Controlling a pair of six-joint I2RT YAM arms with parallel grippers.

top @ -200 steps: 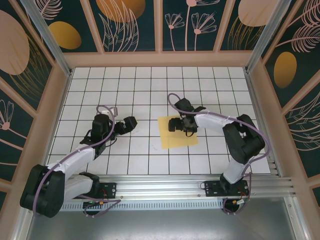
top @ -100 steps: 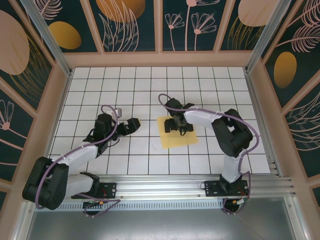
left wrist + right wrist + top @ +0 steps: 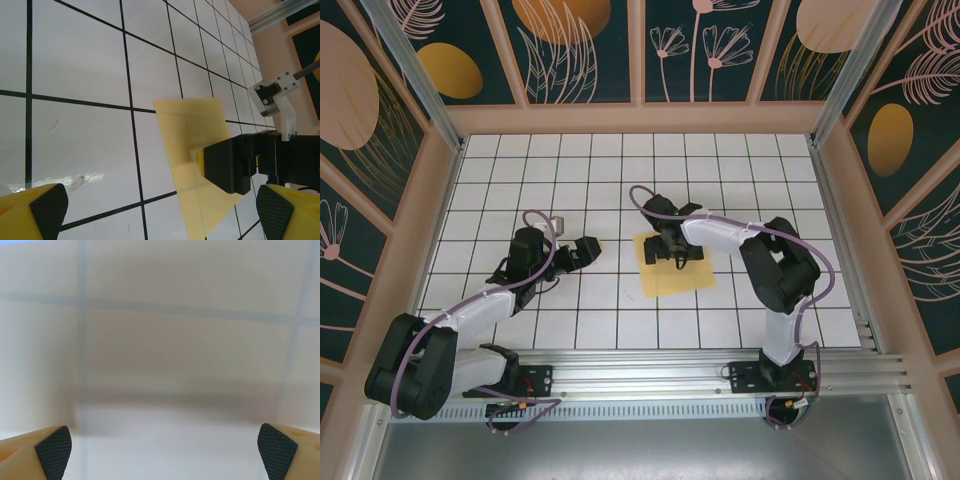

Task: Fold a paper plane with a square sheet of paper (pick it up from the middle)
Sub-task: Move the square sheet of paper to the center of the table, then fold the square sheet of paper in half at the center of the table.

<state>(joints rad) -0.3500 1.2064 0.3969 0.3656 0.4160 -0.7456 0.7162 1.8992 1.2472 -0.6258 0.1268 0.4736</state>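
"Where was the thin pale yellow square sheet of paper (image 3: 680, 280)?"

"Flat on the white tiled counter (image 3: 520, 160). My right hand (image 3: 672, 248) was wide open near its middle, empty. Picking up came next: pinch gently."

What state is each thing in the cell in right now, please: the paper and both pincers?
square sheet of paper: lying flat on the tiled table, not folded into a plane.
right pincer: open, low over the sheet, nothing between its fingers.
left pincer: open, over bare tiles to the left of the sheet, holding nothing.
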